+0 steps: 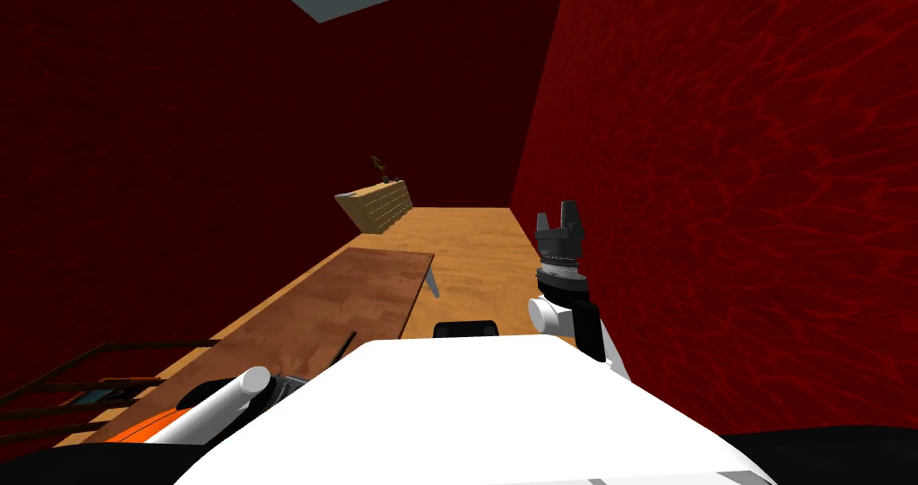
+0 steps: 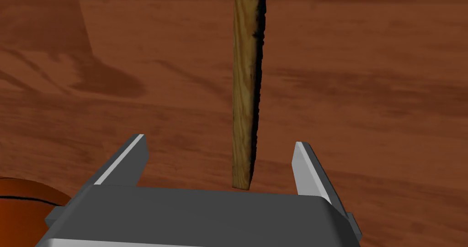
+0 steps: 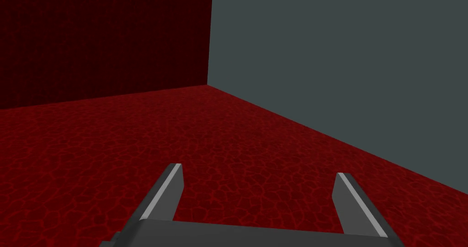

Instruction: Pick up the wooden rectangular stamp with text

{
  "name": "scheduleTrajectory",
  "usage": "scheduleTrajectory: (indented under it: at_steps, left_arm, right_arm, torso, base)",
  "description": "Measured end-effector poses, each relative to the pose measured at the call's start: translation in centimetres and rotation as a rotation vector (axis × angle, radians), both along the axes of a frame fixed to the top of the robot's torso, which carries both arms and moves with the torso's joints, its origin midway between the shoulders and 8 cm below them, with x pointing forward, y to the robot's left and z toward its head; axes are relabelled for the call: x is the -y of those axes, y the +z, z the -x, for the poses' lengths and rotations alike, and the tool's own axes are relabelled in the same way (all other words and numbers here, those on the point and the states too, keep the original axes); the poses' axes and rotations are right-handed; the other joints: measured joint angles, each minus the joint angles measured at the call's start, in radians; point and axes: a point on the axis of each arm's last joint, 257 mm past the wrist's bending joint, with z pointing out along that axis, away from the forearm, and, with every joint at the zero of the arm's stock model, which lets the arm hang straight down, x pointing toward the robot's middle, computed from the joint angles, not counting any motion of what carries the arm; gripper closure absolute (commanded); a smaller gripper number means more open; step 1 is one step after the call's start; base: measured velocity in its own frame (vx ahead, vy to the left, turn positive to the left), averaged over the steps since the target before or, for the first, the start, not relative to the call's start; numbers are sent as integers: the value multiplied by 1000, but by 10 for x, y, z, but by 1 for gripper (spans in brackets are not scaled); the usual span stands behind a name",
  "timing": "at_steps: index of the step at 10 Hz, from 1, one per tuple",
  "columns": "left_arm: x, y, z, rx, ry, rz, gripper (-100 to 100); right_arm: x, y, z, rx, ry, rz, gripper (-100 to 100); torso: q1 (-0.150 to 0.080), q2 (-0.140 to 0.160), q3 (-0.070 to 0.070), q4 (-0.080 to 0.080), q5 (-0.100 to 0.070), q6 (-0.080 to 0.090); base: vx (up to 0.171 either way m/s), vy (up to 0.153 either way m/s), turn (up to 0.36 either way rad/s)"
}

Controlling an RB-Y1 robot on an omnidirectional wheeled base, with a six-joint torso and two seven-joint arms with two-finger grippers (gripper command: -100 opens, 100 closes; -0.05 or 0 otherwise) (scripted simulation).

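Between the spread fingers of your left gripper (image 2: 220, 140), the wooden stamp (image 2: 246, 89) rested as a thin slab on the brown table (image 2: 374, 121), with its long axis running straight away from the palm and neither blade touching it. An orange object (image 2: 20, 205) sat just beside the gripper's body. Your right gripper (image 3: 259, 170) was raised well apart, its fingers also parted.

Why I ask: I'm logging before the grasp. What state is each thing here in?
stamp: on edge on the table, between the left jaws, not gripped.
left gripper: jaws open, one on each side of the stamp, neither touching it.
right gripper: jaws open, empty, raised clear of the table.
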Motion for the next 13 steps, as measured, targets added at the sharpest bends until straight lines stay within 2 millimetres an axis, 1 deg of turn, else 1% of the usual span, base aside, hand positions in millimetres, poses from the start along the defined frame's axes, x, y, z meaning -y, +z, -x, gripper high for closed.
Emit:
scheduleTrajectory:
  at_steps: [2,3,5,7,8,9,13]
  left_arm:
    - [10,-6,9,-14,35,58,-100]
    - [12,-6,11,-18,43,75,-100]
    - [26,-10,20,-24,75,129,-100]
    - [37,-12,24,-28,100,176,-100]
    - [38,-12,24,-29,101,180,0]
    - [38,-12,24,-29,101,180,-100]
    - [49,-33,19,-22,93,179,-100]
  right_arm:
    - [0,0,0,0,0,0,0]
    - [0,0,0,0,0,0,0]
    - [0,0,0,0,0,0,0]
    - [0,0,0,0,0,0,0]
    - [0,0,0,0,0,0,0]
    - [0,0,0,0,0,0,0]
    - [0,0,0,0,0,0,0]
  torso:
    - [-1,1,0,0,0,0]
    - [-2,1,0,0,0,-1]
    - [-2,1,0,0,0,-1]
    - [-2,1,0,0,0,-1]
    - [-3,1,1,0,-1,-1]
    - [-4,2,1,0,-1,-1]
    - [-2,3,2,0,0,-1]
  base:
    - [21,29,-107]
    - [25,22,-131]
    - [26,38,-162]
    - [17,24,-56]
    - [0,0,0]
    - [-2,18,17]
    - [-7,23,13]
